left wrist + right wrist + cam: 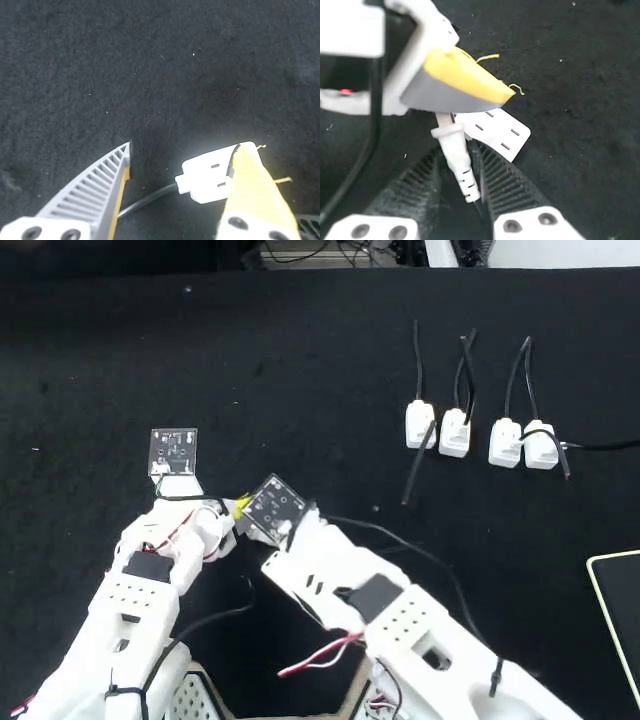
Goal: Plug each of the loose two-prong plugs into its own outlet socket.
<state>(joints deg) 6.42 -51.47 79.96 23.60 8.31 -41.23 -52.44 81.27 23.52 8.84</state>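
In the right wrist view my right gripper is shut on a white two-prong plug, gripping its ribbed body between the black fingers. The plug's front end points at a white outlet socket with slots in its face. Whether the prongs are in is hidden by the left arm's yellow finger. My left gripper is open. The same socket, on a black cord, lies against its yellow finger, while the grey finger stands well apart. In the high view both arms meet near the table's front, by the yellow fingertip.
Several white plug and socket pieces with black cords lie in a row at the back right. A flat pale-edged panel sits at the right edge. The black cloth covers the table.
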